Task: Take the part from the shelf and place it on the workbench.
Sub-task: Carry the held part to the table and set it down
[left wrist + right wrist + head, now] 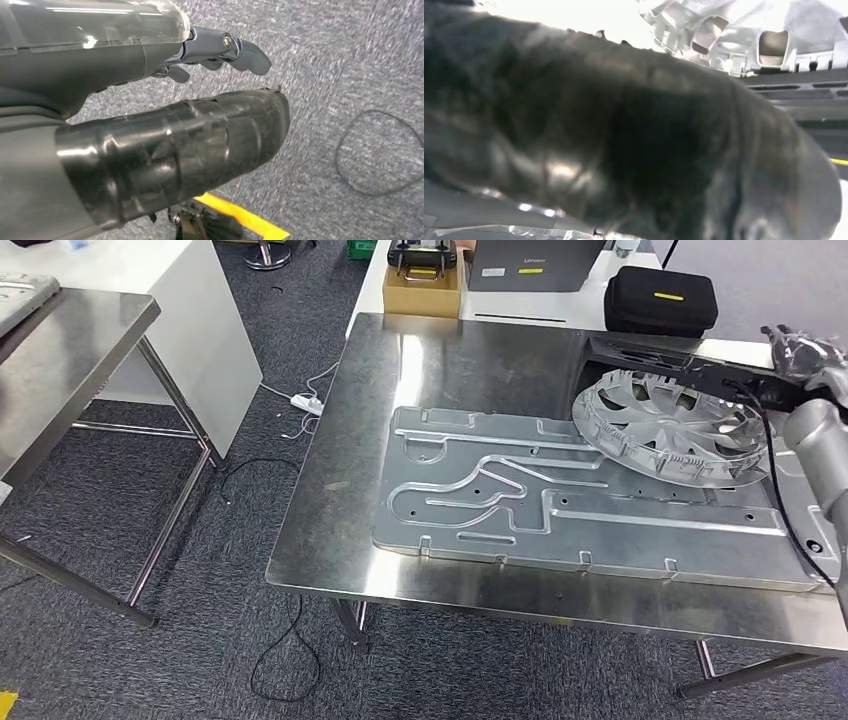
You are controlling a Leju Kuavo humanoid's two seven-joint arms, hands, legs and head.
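I see the silver wheel-cover part (672, 426) tilted over the workbench (450, 370) near its far right edge, resting on the stamped metal panel (560, 500), R hand (800, 352) off it beyond the black bar, not holding it, L hand (220, 50) empty w/ fingers apart over carpet (350, 60).

The steel surface (340, 540) lies bare along its left side and near edge. A large flat stamped aluminium panel (590, 510) covers the middle; a round silver finned wheel cover (670, 425) blocks the far right.
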